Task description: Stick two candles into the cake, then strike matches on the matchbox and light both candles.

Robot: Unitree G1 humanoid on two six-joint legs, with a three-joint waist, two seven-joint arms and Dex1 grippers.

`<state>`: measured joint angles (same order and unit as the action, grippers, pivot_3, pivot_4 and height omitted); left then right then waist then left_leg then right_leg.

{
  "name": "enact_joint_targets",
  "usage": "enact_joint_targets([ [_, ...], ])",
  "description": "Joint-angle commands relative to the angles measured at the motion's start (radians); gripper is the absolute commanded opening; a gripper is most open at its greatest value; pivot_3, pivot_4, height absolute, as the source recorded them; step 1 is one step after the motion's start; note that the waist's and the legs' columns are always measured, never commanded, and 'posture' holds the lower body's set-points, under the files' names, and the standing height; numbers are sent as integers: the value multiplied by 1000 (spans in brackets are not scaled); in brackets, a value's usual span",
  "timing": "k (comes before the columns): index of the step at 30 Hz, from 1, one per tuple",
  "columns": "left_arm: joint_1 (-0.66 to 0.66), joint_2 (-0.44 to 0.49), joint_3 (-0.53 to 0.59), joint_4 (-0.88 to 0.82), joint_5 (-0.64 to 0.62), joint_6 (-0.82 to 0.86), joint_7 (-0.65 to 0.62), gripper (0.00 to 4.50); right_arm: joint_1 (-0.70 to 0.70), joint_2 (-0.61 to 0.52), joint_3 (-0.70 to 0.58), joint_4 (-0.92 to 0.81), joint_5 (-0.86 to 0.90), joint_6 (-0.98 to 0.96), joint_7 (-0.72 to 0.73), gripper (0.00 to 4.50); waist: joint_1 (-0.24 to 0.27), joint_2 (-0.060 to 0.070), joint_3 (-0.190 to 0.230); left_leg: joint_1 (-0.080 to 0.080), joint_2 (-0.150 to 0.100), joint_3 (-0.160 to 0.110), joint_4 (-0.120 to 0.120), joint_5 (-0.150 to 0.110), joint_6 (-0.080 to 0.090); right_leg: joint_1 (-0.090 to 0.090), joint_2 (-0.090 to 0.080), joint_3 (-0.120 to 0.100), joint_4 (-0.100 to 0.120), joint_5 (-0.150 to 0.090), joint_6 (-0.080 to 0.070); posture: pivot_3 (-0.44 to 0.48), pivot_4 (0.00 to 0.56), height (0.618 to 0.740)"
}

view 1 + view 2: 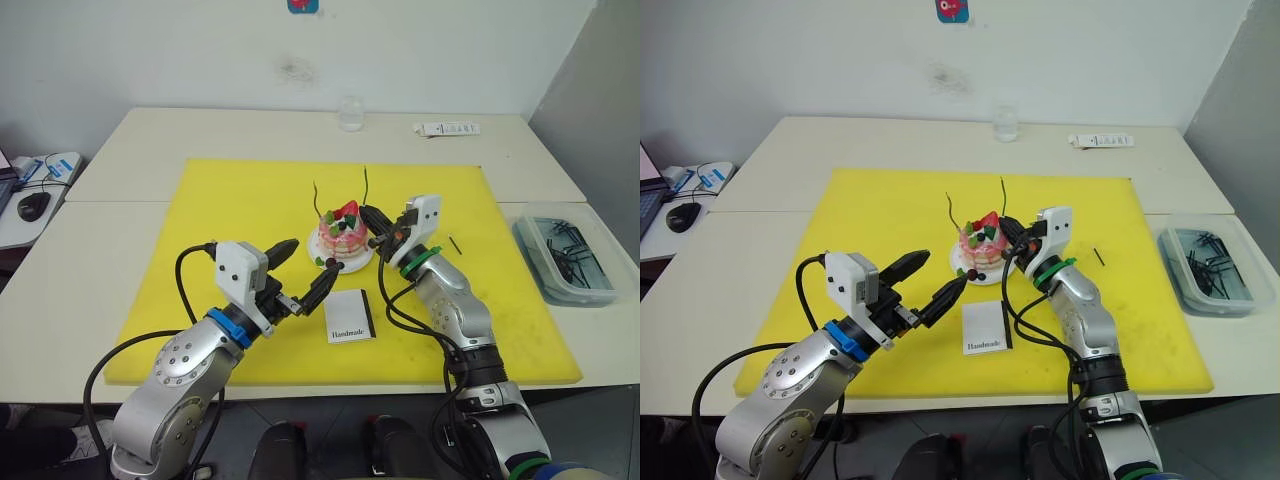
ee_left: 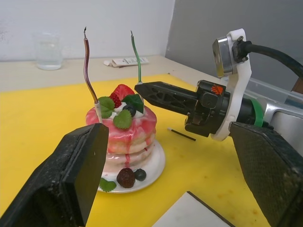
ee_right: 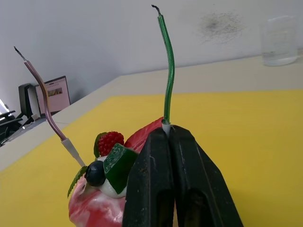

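Candle-placing step: the right gripper, closed on the green candle, seats it in the cake. The left gripper waits open. Next: release, fetch a match.

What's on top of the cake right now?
On the cake: a strawberry, dark berries, green leaves, and two candles standing up, one purplish, one green. The right hand is shut on the green candle's base, hiding where it enters.

Foot of the green candle behind closed jaws; cake cut off.
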<state>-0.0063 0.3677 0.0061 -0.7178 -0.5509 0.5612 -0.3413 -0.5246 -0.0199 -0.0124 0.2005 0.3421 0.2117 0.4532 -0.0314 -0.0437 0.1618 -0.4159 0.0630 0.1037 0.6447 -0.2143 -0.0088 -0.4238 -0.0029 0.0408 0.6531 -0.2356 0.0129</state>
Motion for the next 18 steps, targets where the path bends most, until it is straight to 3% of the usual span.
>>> enact_joint_targets([
  [1,-2,3,3,-35,-13,-12,-10,4500,16,0,0,-54,7,-7,1,5,0,0,0,0,0,0,0,0,0,0,0,0,0,0,0,0,150,740],
  [18,-6,4,9,-23,-4,-22,-28,4500,56,-1,17,-104,14,-6,30,5,0,0,0,0,0,-1,-1,0,0,0,0,0,0,0,0,0,150,740],
])
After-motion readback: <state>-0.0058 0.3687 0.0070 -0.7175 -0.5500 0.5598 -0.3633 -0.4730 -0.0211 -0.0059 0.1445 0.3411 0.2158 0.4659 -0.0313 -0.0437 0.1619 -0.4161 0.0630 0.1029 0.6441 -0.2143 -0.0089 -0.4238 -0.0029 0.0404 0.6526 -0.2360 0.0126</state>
